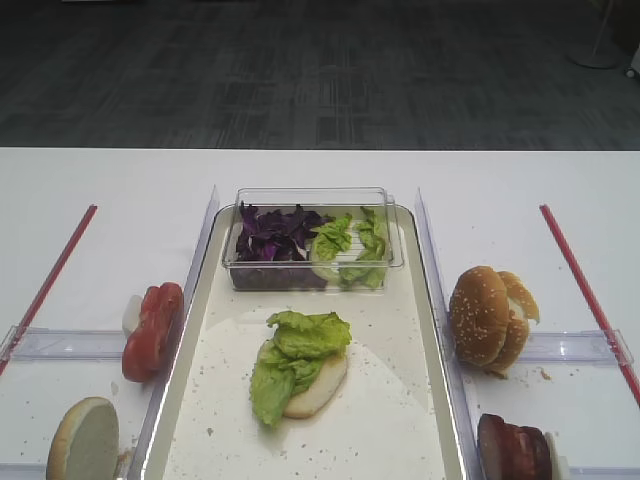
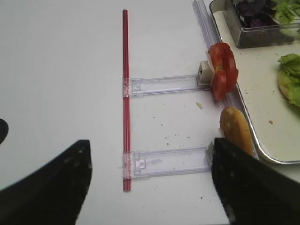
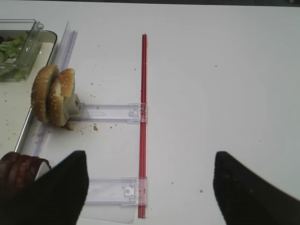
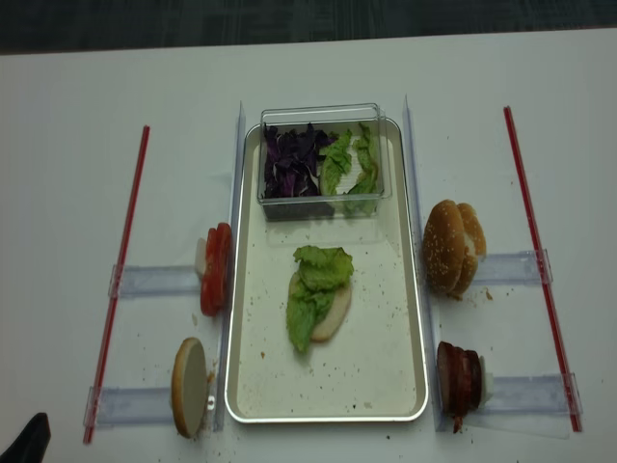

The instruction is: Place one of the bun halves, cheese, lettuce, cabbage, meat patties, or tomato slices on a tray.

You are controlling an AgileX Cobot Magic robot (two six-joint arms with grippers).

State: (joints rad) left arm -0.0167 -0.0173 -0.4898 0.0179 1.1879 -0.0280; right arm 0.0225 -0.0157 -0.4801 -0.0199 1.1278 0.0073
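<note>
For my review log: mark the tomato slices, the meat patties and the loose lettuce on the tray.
tomato slices (image 4: 217, 269), realsense overhead, middle of row
meat patties (image 4: 460, 375), realsense overhead, stack's middle
lettuce (image 1: 297, 358), exterior high, clump's centre

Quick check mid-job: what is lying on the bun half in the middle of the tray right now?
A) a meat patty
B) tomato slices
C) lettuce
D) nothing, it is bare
C: light-green lettuce lies over the bun half on the tray, while the tomato slices and meat patties stand in holders outside it.
</note>
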